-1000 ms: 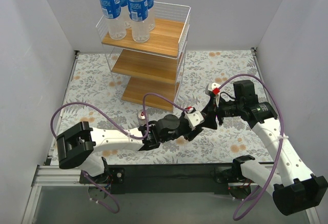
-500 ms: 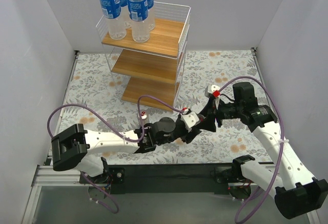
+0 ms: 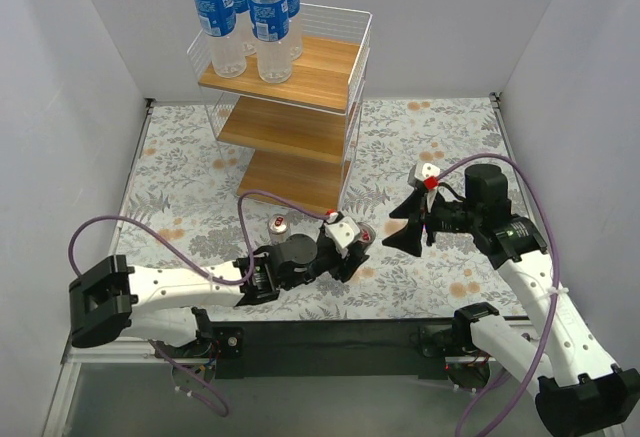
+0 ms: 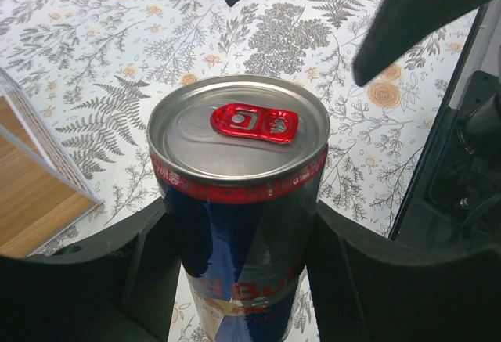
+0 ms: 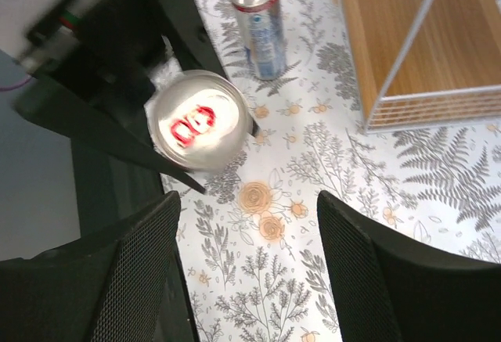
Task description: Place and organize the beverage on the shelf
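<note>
Grips one can upright in the left gripper, fingers pressed to both its sides, at 6 o'clock of the table. Holds the right gripper released at 3 o'clock of that can, apart from it, nothing between its fingers. Shows the second can standing at 9 o'clock of the first, and four bottles at 11 o'clock, on the top board of the shelf.

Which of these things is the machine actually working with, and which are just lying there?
Part of the job:
shelf
four bottles on its top board
held can, in the left pincer
standing can, not yet shelved

Just there:
flowered table cover
purple cables
</note>
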Available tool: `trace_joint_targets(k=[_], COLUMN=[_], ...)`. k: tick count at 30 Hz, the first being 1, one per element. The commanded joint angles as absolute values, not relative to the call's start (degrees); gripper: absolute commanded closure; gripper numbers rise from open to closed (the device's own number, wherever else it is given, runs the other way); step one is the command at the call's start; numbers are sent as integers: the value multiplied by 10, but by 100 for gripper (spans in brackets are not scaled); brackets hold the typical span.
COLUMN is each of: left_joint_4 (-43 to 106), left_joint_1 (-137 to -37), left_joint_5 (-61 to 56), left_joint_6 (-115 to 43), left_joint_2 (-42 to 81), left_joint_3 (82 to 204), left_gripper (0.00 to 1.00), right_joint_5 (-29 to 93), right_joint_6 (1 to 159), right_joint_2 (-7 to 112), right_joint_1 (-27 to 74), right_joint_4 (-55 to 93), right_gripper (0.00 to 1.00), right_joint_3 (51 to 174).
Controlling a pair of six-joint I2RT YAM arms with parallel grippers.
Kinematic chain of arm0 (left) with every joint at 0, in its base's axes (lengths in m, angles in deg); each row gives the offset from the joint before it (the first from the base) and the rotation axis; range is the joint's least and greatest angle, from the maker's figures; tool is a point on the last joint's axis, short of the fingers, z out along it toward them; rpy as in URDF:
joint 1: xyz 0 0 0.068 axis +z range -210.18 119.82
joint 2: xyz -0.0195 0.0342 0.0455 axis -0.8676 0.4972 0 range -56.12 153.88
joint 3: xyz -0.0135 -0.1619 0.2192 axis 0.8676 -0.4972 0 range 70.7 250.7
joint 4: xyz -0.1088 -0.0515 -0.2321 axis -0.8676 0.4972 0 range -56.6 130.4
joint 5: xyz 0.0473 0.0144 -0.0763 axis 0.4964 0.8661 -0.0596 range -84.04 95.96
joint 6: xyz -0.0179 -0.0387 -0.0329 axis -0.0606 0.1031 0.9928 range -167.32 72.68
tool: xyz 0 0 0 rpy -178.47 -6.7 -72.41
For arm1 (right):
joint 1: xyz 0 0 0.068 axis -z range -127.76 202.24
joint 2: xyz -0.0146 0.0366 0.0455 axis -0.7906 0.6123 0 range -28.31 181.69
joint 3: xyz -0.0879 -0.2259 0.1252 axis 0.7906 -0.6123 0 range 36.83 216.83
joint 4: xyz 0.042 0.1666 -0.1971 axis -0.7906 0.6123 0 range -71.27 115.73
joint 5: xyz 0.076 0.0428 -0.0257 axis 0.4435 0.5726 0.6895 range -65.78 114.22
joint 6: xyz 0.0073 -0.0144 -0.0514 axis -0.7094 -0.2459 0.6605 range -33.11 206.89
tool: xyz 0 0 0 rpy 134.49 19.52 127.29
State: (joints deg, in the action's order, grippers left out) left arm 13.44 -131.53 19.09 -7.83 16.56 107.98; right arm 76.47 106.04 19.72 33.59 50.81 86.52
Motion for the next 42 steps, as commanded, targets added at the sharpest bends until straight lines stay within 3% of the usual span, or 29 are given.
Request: trace_joint_targets(k=[1, 8, 17, 29, 42], left_joint_4=[114, 177, 258, 345, 383], left_joint_1=[-1315, -1315, -1300, -1224, -1133], left_joint_5=[215, 240, 277, 300, 291], left_joint_6=[-73, -85, -138, -173, -182], left_joint_2=[84, -9, -16, 97, 255], left_joint_3=[1080, 1109, 1246, 1539, 1758], left_gripper=[100, 100, 100, 100, 100], right_joint_5=[721, 660, 630, 613, 615], right_joint_6=[1016, 973, 973, 988, 989], right_joint_2=[182, 178, 199, 210, 206], right_joint_1=[358, 420, 464, 478, 483], right_joint_4=[447, 386, 370, 370, 369], right_gripper=[23, 15, 13, 12, 12], right_joint_3=[846, 795, 780, 769, 765])
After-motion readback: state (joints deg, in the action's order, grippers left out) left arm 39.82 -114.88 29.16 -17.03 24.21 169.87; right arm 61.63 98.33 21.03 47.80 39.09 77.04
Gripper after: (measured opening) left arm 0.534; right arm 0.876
